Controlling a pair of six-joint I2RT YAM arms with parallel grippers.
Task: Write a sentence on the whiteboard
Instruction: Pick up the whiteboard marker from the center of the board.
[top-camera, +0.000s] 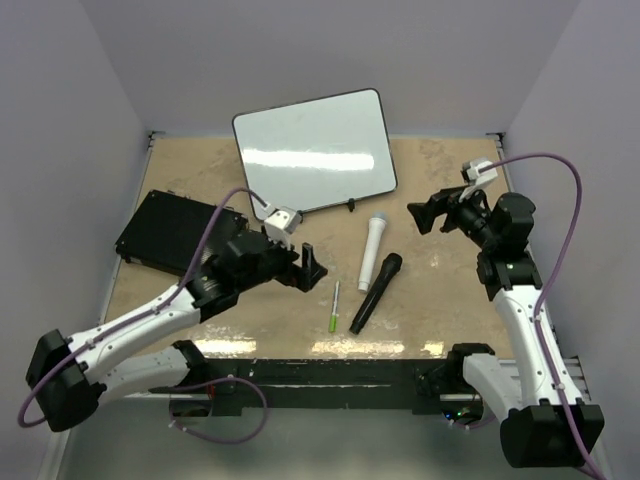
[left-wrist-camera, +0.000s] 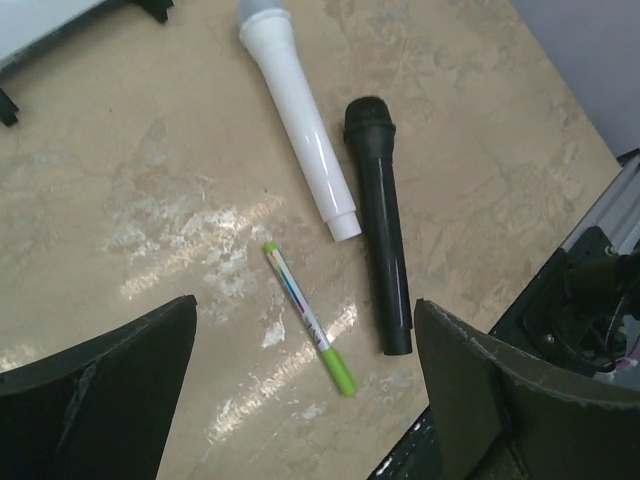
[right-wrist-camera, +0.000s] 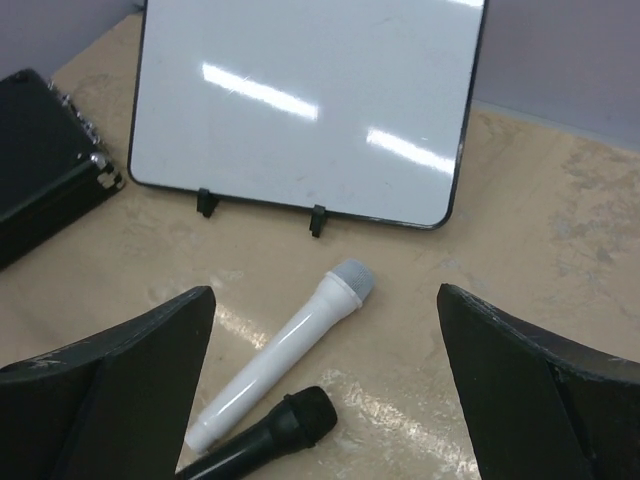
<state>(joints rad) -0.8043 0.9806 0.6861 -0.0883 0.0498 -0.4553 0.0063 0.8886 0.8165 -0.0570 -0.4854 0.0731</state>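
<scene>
While the whiteboard (top-camera: 315, 150) stands propped and blank at the worktop's (top-camera: 440, 300) far side in the top view, left tool (top-camera: 303, 262) and right tool (top-camera: 425, 213) gape empty. Left wrist: the green marker (left-wrist-camera: 308, 318) lies loose, seemingly light and roll-prone, best pinched mid-barrel. Right wrist: the glossy board looks rigid but tippable.

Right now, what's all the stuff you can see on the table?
whiteboard: one, white, black frame, far middle, propped up, blank
white microphone: one, white, grey head, in front of whiteboard
black microphone: one, black, beside the white one
marker: one, green cap, left of black microphone
case: one, black, far left
table: one, beige, under everything
left gripper: one, black, open, near marker
right gripper: one, black, open, right side
</scene>
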